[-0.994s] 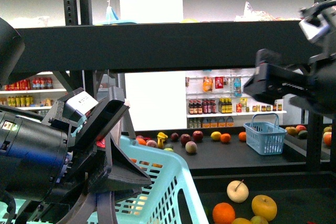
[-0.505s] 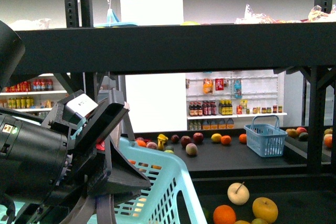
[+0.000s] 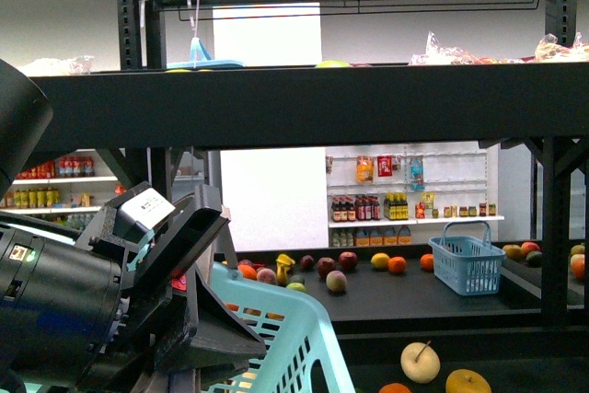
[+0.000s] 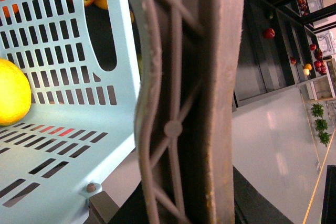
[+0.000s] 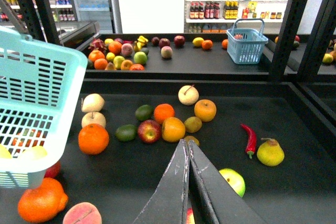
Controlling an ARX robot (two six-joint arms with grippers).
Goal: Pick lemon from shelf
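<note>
The lemon (image 4: 10,93) lies bright yellow inside the light blue basket (image 4: 63,145); its yellow also shows through the basket (image 5: 37,87) slots as the lemon (image 5: 32,153). My left gripper (image 4: 142,66) is shut on the basket wall and holds the basket (image 3: 276,319) low at the left, in front of the black shelf (image 3: 304,89). My right gripper (image 5: 186,142) is shut with nothing in it, above the dark shelf tier (image 5: 294,192) among loose fruit. It is out of the front view.
Loose fruit lies on the tier: a cream fruit with a stem (image 5: 188,94), oranges (image 5: 93,138), a red chili (image 5: 250,138), a pear (image 5: 270,152), a green apple (image 5: 232,181). A small blue basket (image 5: 247,40) stands behind. Black uprights (image 5: 286,24) stand at the right.
The right arm, at the upper right of the front view a second ago, has left that view. The scene has slid down slightly in the front view.
</note>
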